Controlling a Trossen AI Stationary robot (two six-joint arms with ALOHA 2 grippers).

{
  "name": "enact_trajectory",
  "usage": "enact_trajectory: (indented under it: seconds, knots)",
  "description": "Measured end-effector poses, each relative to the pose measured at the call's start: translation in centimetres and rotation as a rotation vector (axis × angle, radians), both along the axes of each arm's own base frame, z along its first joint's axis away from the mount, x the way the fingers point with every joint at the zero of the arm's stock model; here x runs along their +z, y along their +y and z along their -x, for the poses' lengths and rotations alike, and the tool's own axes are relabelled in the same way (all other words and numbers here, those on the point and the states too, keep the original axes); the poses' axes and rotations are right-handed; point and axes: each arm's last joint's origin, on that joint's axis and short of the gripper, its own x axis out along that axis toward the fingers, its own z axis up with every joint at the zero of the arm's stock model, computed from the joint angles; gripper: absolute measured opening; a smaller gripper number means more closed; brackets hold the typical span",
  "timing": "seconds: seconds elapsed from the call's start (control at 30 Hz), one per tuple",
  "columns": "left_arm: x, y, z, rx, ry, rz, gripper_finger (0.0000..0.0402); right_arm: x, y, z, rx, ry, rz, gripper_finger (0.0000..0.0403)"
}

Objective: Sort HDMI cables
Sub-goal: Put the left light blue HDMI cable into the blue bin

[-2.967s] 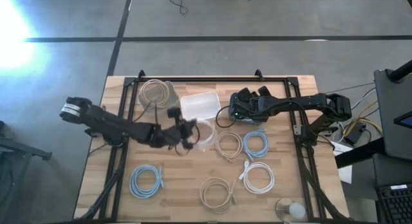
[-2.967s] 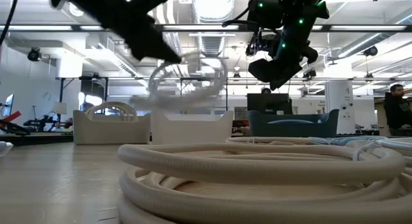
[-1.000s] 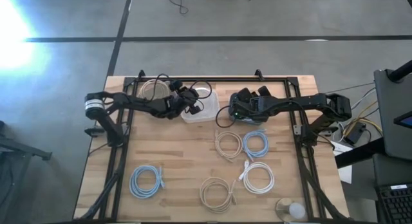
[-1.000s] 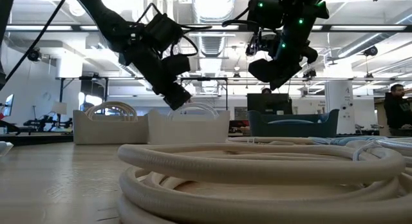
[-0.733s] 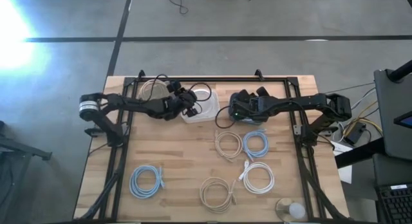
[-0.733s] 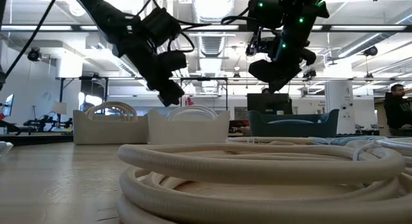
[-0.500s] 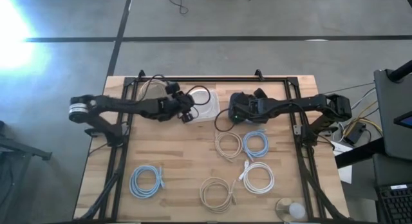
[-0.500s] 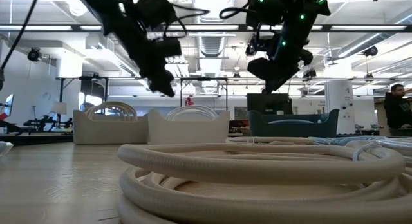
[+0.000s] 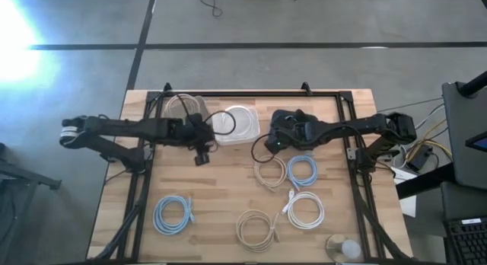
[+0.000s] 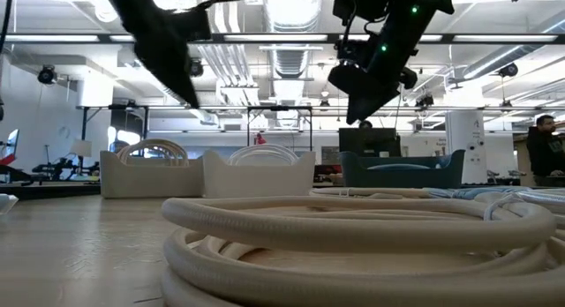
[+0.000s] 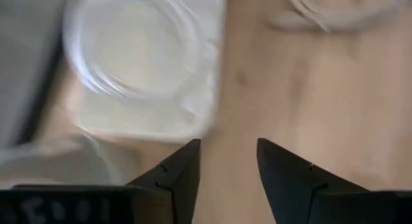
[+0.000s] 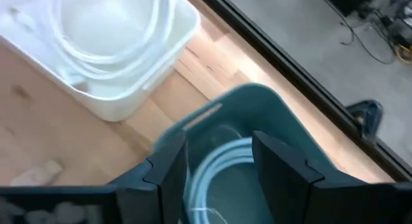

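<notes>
Overhead, the pale wooden bench (image 9: pixel 228 196) shows five loose coils: a light blue coiled cable (image 9: pixel 173 215) at seven o'clock, a beige coiled cable (image 9: pixel 256 226) at six, a white coiled cable (image 9: pixel 305 210) at five, and near the centre a second beige coil (image 9: pixel 269 171) touching a second light blue coil (image 9: pixel 302 170).

Along the twelve o'clock edge sit three bins. The white rectangular plastic bin (image 9: pixel 236 125) holds a white coil (image 11: pixel 132 47), which the left wrist view shows lying flat inside. The clear bin (image 9: pixel 185 107) at eleven holds a beige coil. The teal plastic bin (image 12: pixel 257 114) with a light blue coil (image 12: pixel 222 166) inside is plain only in the right wrist view; from above the right arm covers it.

The left gripper (image 9: pixel 201 152) hangs over bare wood just beside the white bin, its fingers (image 11: pixel 183 176) narrowly parted and empty. The right gripper (image 12: pixel 219 163) hovers over the teal bin, fingers likewise apart, holding nothing.

At bench height, the beige coil fills the foreground and partly hides the others; behind stand the three bins, a workshop hall with ceiling lights, and a person (image 10: pixel 542 148) at three o'clock.
</notes>
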Motion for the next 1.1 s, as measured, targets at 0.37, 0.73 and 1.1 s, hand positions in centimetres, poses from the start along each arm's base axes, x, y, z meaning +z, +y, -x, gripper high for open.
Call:
enact_trajectory:
  seconds: [0.37,0.73,1.1]
  knots:
    - [-3.2,-5.0,2.5,-0.17,0.272,0.226,0.0167,0.4,1.4,-1.0,0.135,-0.071,-0.061,0.0173]
    - [-8.2,-9.3,6.1,-0.187,0.484,0.422,0.0167,0.6,2.3,-1.5,0.175,-0.12,-0.075,0.0173]
    - [-10.1,-11.2,6.6,-0.226,0.421,0.528,0.0167,0.6,2.3,-1.5,0.173,-0.132,-0.076,0.0173]
